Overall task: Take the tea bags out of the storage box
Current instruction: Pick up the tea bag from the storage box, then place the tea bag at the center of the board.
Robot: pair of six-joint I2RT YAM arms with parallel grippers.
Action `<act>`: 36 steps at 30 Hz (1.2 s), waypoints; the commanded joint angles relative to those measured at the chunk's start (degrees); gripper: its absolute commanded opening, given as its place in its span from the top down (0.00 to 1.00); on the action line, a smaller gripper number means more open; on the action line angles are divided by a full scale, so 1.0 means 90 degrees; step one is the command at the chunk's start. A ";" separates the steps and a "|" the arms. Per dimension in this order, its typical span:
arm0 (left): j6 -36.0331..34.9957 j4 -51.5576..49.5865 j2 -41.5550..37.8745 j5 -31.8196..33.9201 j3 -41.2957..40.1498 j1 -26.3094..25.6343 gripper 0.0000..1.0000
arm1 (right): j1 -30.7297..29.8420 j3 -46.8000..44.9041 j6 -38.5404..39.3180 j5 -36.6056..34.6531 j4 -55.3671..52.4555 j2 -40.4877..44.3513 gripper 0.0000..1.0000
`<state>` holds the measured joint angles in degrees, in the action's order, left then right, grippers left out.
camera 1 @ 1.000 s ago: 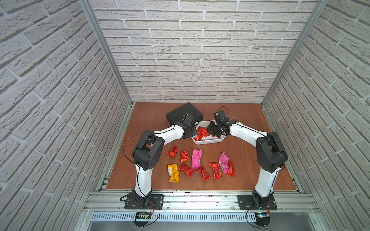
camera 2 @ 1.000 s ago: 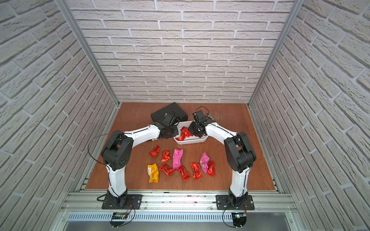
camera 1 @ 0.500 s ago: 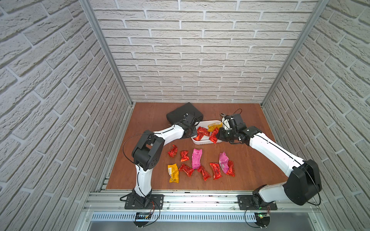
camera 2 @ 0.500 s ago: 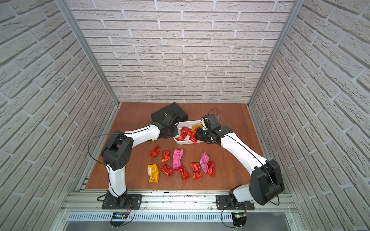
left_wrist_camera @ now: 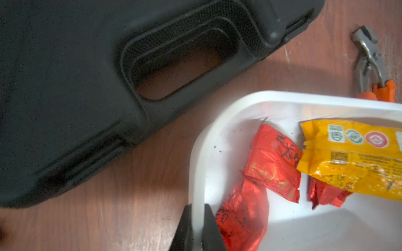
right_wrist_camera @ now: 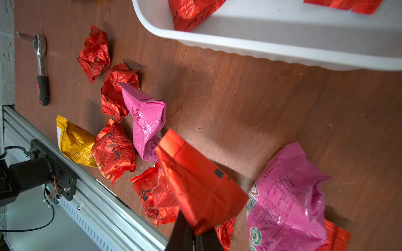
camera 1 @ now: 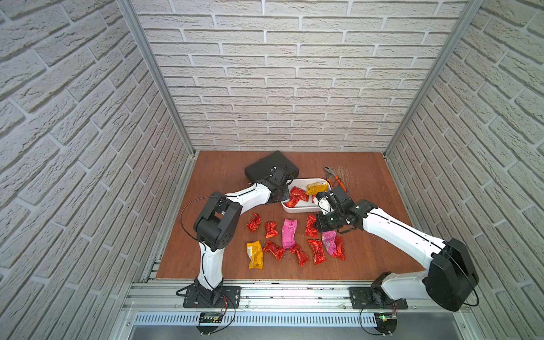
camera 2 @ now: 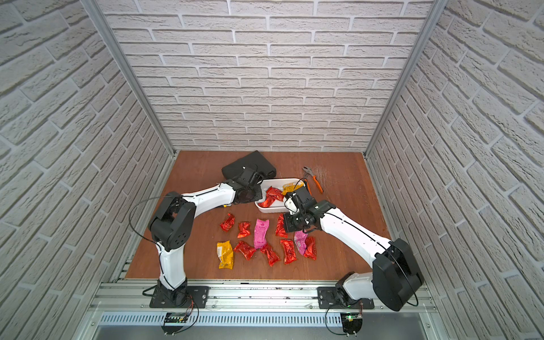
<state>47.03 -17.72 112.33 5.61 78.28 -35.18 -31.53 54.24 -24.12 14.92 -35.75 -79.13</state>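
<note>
A ratchet wrench (right_wrist_camera: 41,69) with a black and red grip was seen on the wooden table (camera 1: 223,176), past the loose packets toward the left wall. It was made out only in the right wrist view. Next, a black case (camera 1: 266,167) was laid flat near the back.

The left claw (left_wrist_camera: 198,228) was clenched on the side wall of the storage box (camera 1: 300,209). The thin white wall was pinched between its two dark fingers (left_wrist_camera: 183,230). The storage box was set on the table just beside the black case.

Some tea bags were found inside the box. A few red tea bags (camera 1: 297,195) were seen there, and one yellow tea bag (camera 1: 316,187) was laid partly on a red one.

More tea bags were spread on the table in front of the box, in both top views. Among them were red ones (camera 2: 228,222), a yellow one (camera 1: 254,254) and a pink tea bag (camera 1: 289,232).

Further right, the right claw (right_wrist_camera: 193,238) was clenched on a red tea bag (right_wrist_camera: 195,184). This packet was held over the table, outside the box and near its front wall. A second pink packet (camera 1: 328,241) was laid close by that claw, and a red one was touching it.

Pliers (camera 1: 334,176) with orange handles were laid behind the box's right end.
</note>
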 commanded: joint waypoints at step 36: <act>-0.0113 -0.0037 -0.0184 -0.0038 0.0061 0.0021 1.00 | 0.0615 0.2547 -0.2836 -0.2437 0.0117 -0.1611 0.39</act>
<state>46.28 -17.74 112.27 5.26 78.28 -35.16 -27.40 75.02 -42.96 -8.86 -36.53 -88.90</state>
